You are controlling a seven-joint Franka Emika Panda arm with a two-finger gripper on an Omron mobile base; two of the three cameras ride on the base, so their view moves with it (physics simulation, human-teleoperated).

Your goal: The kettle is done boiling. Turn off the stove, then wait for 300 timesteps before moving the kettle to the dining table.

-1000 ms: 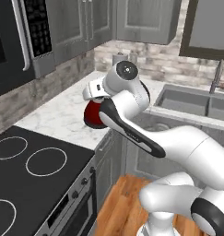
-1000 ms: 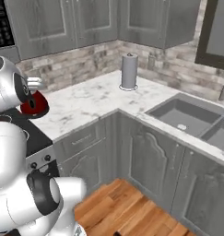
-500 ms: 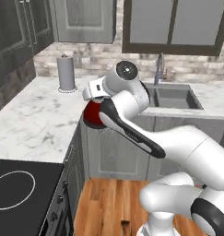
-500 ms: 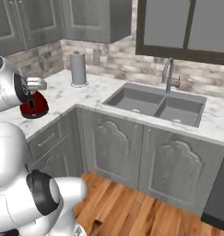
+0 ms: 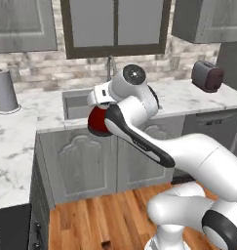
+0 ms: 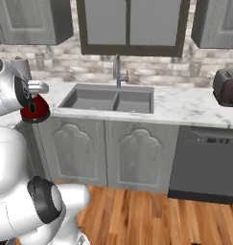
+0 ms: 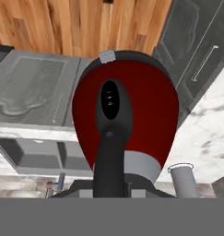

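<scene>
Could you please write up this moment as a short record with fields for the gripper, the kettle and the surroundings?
gripper: shut on the kettle's dark handle
kettle: red kettle held in the air, off any surface, in front of the grey cabinets
behind it: double sink with faucet in a marble counter
other items: paper towel roll at left, toaster at right
floor: wooden floor

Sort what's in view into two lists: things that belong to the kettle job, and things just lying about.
Job:
- small red conical kettle with dark looped handle, carried off the counter
- gripper, jaws shut on that handle

Just lying about:
- grey double sink with faucet
- dark red toaster
- paper towel roll
- dark dishwasher
</scene>
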